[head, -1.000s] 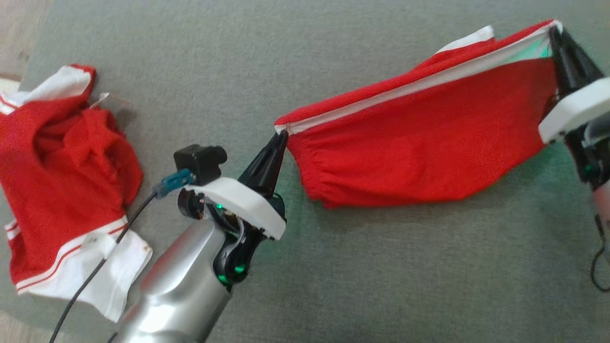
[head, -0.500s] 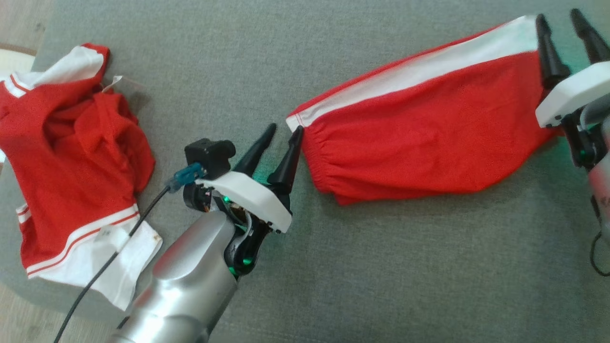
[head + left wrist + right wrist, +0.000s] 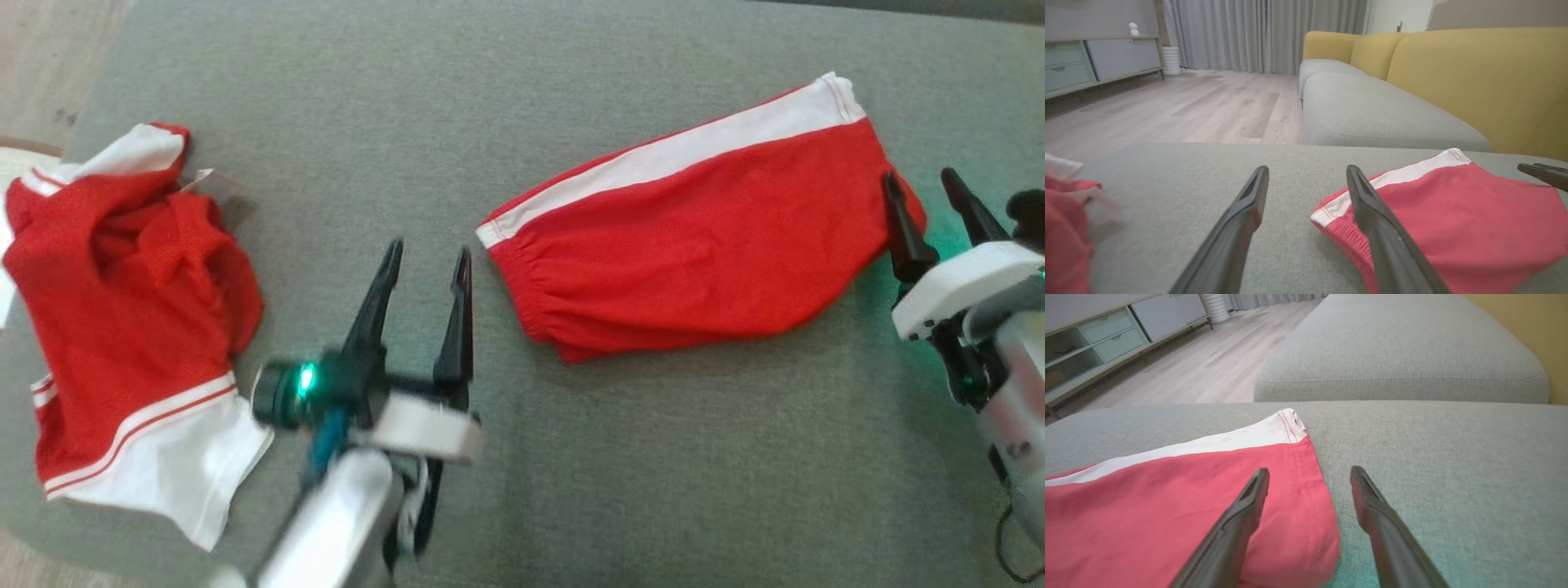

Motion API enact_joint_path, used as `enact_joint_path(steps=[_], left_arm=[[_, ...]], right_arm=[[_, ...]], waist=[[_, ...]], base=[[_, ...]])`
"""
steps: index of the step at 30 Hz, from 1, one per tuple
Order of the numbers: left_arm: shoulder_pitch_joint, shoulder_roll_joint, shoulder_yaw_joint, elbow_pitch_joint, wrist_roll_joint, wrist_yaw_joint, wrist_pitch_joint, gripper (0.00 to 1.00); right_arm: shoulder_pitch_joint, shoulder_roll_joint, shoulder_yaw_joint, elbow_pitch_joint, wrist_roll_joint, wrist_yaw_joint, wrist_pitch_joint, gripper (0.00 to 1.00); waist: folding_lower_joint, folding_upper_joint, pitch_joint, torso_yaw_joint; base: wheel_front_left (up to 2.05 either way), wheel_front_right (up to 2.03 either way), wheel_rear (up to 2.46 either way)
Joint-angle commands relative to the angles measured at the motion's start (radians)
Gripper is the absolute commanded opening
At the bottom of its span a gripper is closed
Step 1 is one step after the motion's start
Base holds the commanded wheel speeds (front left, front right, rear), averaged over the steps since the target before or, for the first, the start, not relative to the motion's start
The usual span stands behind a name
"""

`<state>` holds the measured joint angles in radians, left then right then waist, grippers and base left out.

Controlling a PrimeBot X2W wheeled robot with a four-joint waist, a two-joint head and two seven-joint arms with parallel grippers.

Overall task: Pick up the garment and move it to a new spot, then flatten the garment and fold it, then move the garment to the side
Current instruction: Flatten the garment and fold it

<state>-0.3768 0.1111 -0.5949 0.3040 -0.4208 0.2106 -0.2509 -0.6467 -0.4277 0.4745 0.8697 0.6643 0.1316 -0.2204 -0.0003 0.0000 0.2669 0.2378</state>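
The garment (image 3: 694,237), red shorts with a white side stripe (image 3: 678,159), lies flat and doubled over on the grey cushion (image 3: 571,474), toward its right side and nearer the far edge than the near one. Neither arm holds it. The left gripper (image 3: 431,245) stands wide and empty just beside the gathered waistband (image 3: 531,286), and the right gripper (image 3: 918,174) is equally wide and empty at the hem end, with one finger over the red cloth and the other over bare cushion. By the look of it the fold is made and the move to the side is left, and that is where trouble could come. If the right finger over the hem dips or sweeps sideways, it could catch the stitched edge and peel the top layer back. If either gripper closes on the top layer alone, the lower layer, which peeps out along the near edge, would sag and the fold would open in the air. Uneven lifting would twist the bundle. A second red garment (image 3: 131,310) lies crumpled at the cushion's left edge, so carrying the shorts that way risks landing them on it.
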Motion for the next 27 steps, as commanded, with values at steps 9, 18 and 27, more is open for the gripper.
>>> enact_joint_path(steps=[9,18,27], left_arm=[[0.218,-0.039,0.082,-0.278,0.188,0.065,-0.011,1.0],[0.271,-0.055,0.081,-0.303,0.216,0.048,-0.011,1.0],[0.265,-0.059,0.107,-0.293,0.233,0.028,-0.011,1.0]], right_arm=[[-0.077,-0.026,-0.051,0.174,-0.016,-0.001,0.003,1.0],[-0.092,0.005,-0.077,0.346,-0.014,-0.001,0.071,0.84],[-0.106,0.034,-0.065,0.335,0.003,-0.001,0.022,0.0]], waist=[[0.0003,0.0,0.002,0.129],[0.0003,0.0,0.003,0.194],[0.0003,0.0,-0.017,0.093]], base=[[0.0,0.0,0.0],[0.0,0.0,0.0],[0.0,0.0,0.0]])
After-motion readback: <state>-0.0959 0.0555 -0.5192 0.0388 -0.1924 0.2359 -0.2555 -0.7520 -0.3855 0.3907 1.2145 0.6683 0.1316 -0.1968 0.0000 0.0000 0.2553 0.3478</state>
